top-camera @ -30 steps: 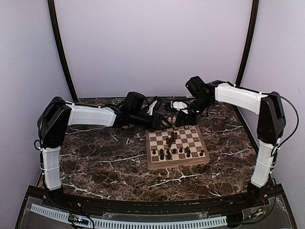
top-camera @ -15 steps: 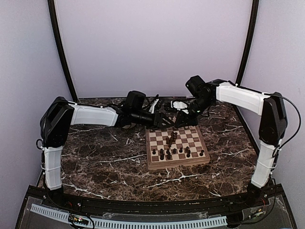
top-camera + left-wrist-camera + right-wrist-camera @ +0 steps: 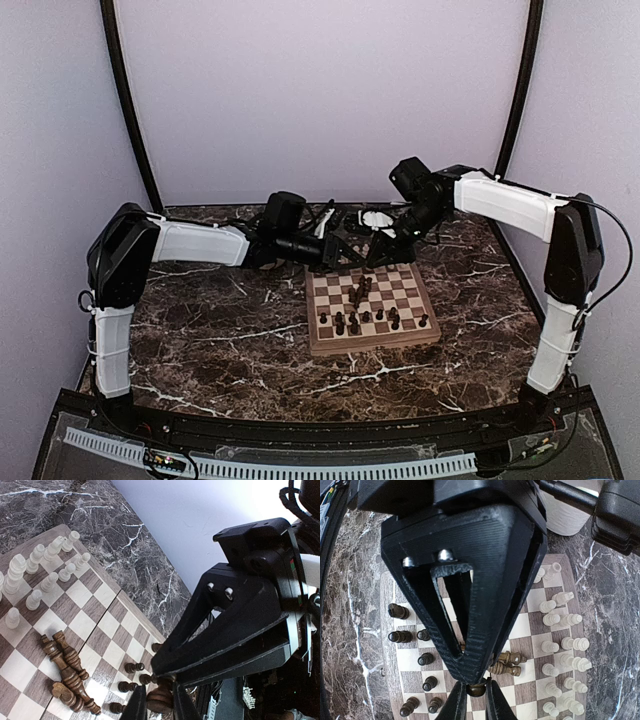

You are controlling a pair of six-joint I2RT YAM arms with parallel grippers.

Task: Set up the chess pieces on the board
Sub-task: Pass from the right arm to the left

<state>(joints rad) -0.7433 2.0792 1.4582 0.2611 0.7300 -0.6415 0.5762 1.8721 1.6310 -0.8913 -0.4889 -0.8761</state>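
Above the far edge of the board [image 3: 375, 345], my left gripper [image 3: 350, 247] and right gripper [image 3: 378, 252] meet tip to tip. One dark brown chess piece [image 3: 160, 696] is caught between both. The left gripper [image 3: 159, 702] is shut on its wide base, and the right gripper [image 3: 167, 676] pinches its narrow end. In the right wrist view the right gripper [image 3: 476, 694] is shut on that piece [image 3: 476, 689], with the left gripper [image 3: 470, 676] pressed against it. Standing dark pieces [image 3: 410, 637] and white pieces [image 3: 560, 645] fill opposite sides. A few dark pieces [image 3: 70, 672] lie toppled mid-board.
A cream mug [image 3: 377, 218] stands just left of the board's far end, close under the left arm; its side also shows in the right wrist view [image 3: 565, 515]. Dark marble table [image 3: 220, 340] stretches left of and in front of the board. The booth walls close in at the back, left and right.
The left gripper slid a little to the right and its jaws closed onto the dark piece held by the right gripper. The right arm has barely moved.
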